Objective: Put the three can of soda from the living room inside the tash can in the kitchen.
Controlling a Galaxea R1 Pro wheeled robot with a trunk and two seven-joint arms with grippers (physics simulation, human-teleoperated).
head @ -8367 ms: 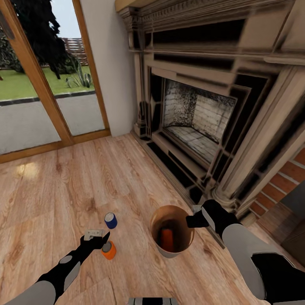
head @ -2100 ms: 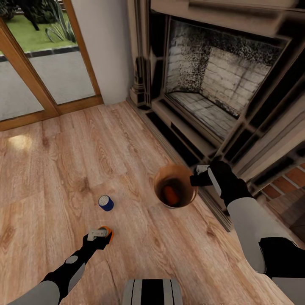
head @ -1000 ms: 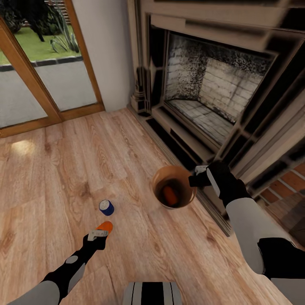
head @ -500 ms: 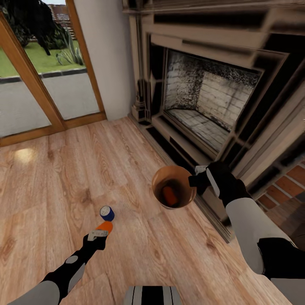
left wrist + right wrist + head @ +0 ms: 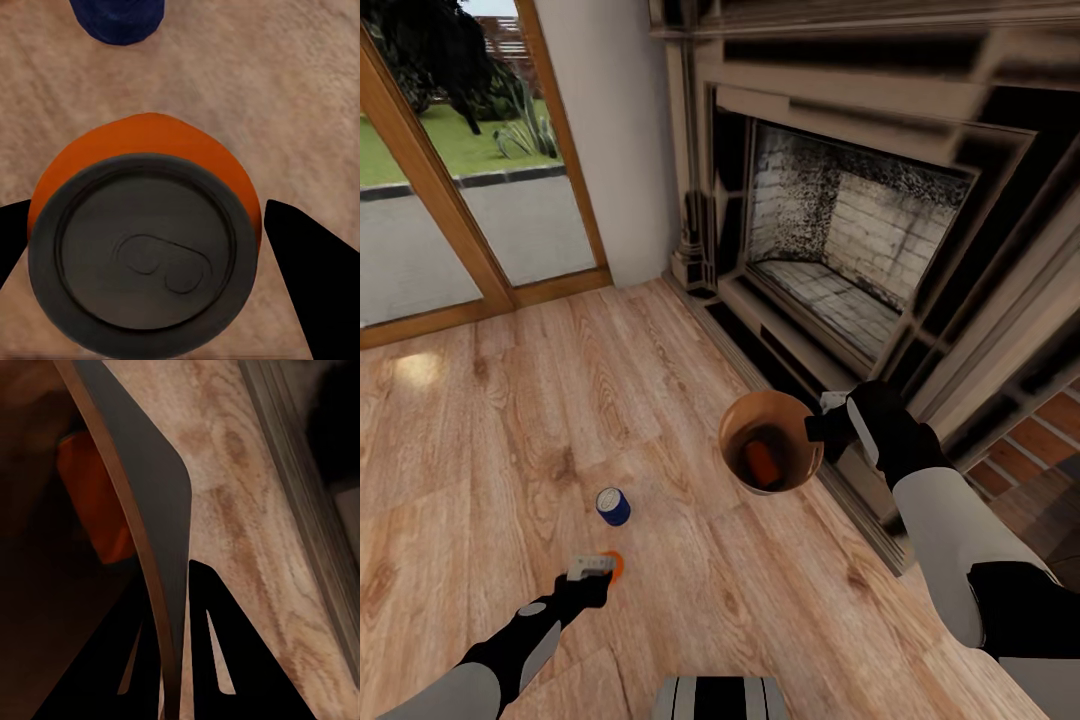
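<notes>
An orange can of soda point(image 5: 616, 566) point(image 5: 142, 247) sits between the fingers point(image 5: 315, 292) of my left gripper point(image 5: 596, 568) point(image 5: 146, 225), which is shut on it just above the wood floor. A blue can of soda point(image 5: 613, 506) point(image 5: 116, 19) stands upright on the floor just beyond it. The tash can point(image 5: 732, 424) point(image 5: 142, 472) hangs to the right near the fireplace, with my right gripper point(image 5: 826, 424) point(image 5: 176, 607) shut on its rim. Another orange can of soda point(image 5: 762, 460) point(image 5: 97, 502) lies inside it.
The grey-framed fireplace point(image 5: 840, 250) and its raised hearth edge run along the right, close behind the bucket. Glass doors with a wooden frame point(image 5: 430, 190) stand at the far left. Light plank floor point(image 5: 510, 400) stretches between them.
My left gripper has drawn back toward me with the orange can in it, away from the blue can. The bucket and right gripper hold still. The head view has held still over the last second.
</notes>
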